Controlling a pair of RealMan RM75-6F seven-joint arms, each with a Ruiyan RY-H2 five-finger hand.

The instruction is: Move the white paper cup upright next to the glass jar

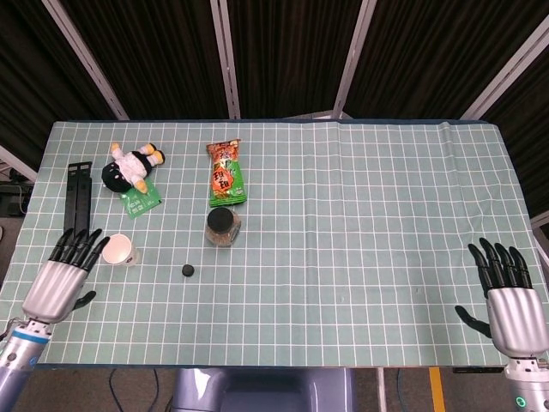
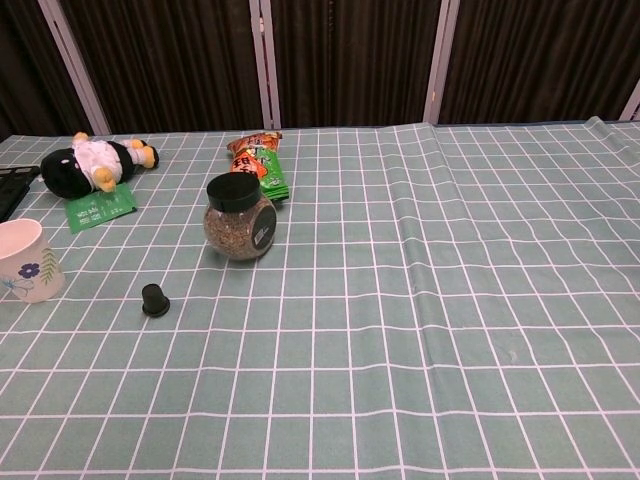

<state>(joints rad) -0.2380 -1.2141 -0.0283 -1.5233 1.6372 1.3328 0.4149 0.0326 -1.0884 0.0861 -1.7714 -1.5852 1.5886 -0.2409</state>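
The white paper cup (image 1: pixel 119 250) (image 2: pixel 27 260) stands upright on the left of the table, a blue flower printed on its side. The glass jar (image 1: pixel 222 227) (image 2: pixel 238 217) with a black lid stands to the right of it, a few grid squares away. My left hand (image 1: pixel 62 279) hovers just left of the cup, fingers spread and empty, fingertips close to the cup's rim without touching. My right hand (image 1: pixel 508 299) is open at the table's near right corner, far from both objects. Neither hand shows in the chest view.
A small black cap (image 1: pixel 186 270) (image 2: pixel 154 299) lies between cup and jar, nearer the front. A plush penguin (image 1: pixel 129 168), a green sachet (image 1: pixel 141 200), a snack bag (image 1: pixel 226 172) and a black bar (image 1: pixel 77 204) lie further back on the checked cloth (image 1: pixel 360 223).
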